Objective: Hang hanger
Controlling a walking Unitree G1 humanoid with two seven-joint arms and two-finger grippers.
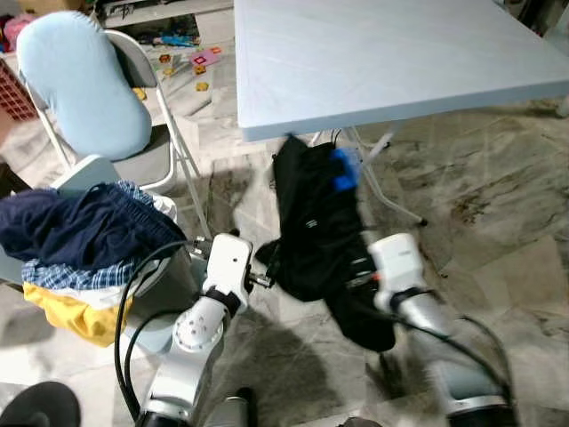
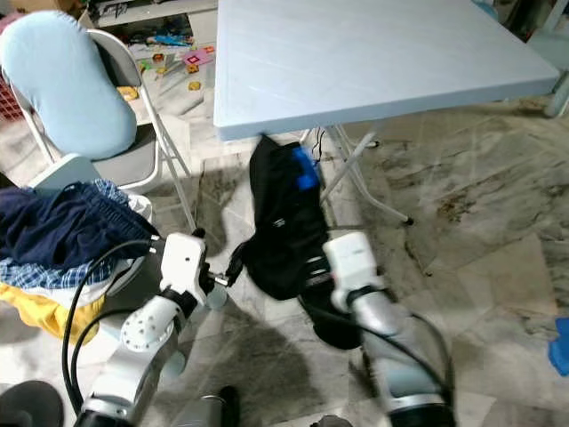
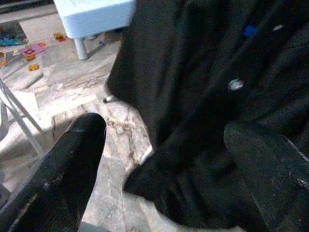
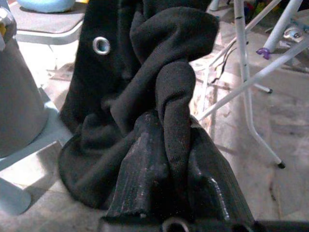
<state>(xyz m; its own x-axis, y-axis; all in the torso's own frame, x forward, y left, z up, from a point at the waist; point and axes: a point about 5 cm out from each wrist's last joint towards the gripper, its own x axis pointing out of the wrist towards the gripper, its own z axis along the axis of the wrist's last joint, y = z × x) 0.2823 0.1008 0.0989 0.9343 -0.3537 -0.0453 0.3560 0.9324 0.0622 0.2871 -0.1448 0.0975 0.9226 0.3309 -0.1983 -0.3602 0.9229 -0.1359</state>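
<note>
Here the right gripper (image 4: 166,159) is clamped on a fold of the black garment (image 1: 316,222) hanging at the table (image 1: 373,53) edge, while the left gripper (image 3: 164,159) stands spread beside it.

Your right gripper (image 1: 360,280) is gripping a fold of the black garment (image 1: 316,222) hanging below the table (image 1: 391,62), while your left gripper (image 1: 264,280) is hovering just beside its hem.

Home room; marble-pattern floor (image 1: 498,196); folding table (image 1: 373,53); folding chair (image 1: 151,107); heaped laundry (image 1: 80,240); scattered toys (image 1: 200,60)
</note>
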